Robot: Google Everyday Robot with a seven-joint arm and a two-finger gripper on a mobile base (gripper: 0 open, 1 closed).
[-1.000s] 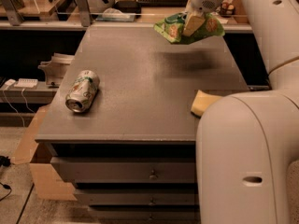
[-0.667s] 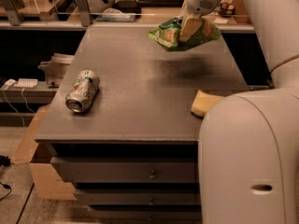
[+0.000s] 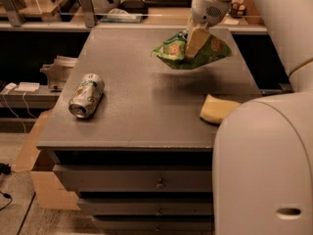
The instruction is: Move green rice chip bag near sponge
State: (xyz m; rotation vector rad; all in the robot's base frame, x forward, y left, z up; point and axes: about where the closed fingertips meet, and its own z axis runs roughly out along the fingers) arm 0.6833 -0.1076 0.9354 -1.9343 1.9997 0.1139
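drink can [image 3: 87,95]: green and silver, lying on its side on the left part of the grey table [image 3: 142,124], one end toward the front edge

green rice chip bag [image 3: 170,51]: crumpled, hanging over the far middle of the table, apparently clear of the surface, with a shadow beneath it

gripper [image 3: 194,44]: reaching down from the top right, yellowish fingers clenched on the bag's upper middle

sponge [image 3: 217,109]: pale yellow, flat on the table near the right front, well apart from the bag, its right end hidden behind the robot's white body [image 3: 264,165]
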